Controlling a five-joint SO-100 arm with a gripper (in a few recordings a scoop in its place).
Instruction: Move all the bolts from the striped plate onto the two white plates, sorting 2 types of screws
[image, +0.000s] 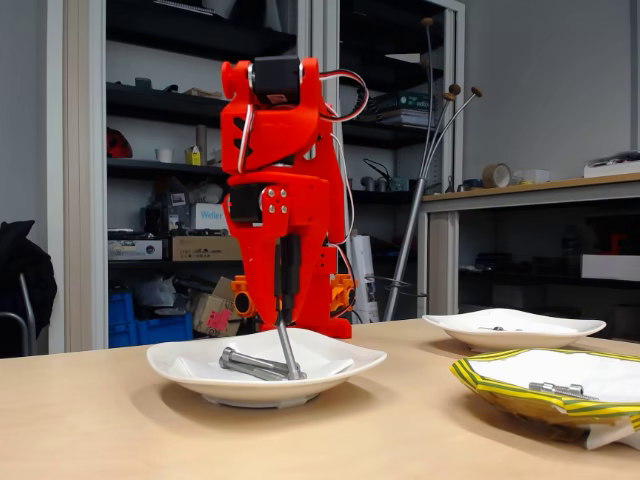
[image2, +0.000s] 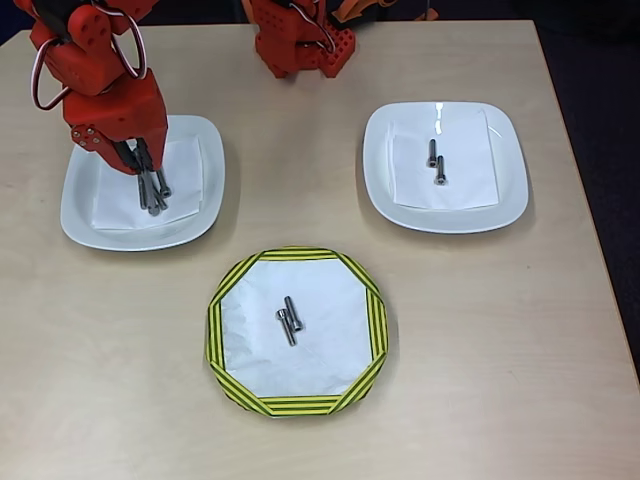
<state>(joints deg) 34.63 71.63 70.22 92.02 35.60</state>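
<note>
Leftmost in the overhead view, the gripper (image2: 145, 165) reaches down into the left white plate (image2: 205, 205), pinching a long bolt (image2: 152, 190) that stands tilted, tip among the long bolts lying there, likely being set down with its kind. Centrally, the striped plate (image2: 225, 330) holds two short bolts (image2: 290, 320) awaiting transfer. Rightward, the other white plate (image2: 500, 200) gathers two short bolts (image2: 436, 162), so the sorting looks partway done on the bench (image2: 500, 380).

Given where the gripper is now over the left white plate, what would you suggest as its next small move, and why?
Probably open and lift clear. The gripper holds a long bolt tilted, its tip already down on the left white plate beside two other long bolts. Two bolts wait on the striped plate.
</note>
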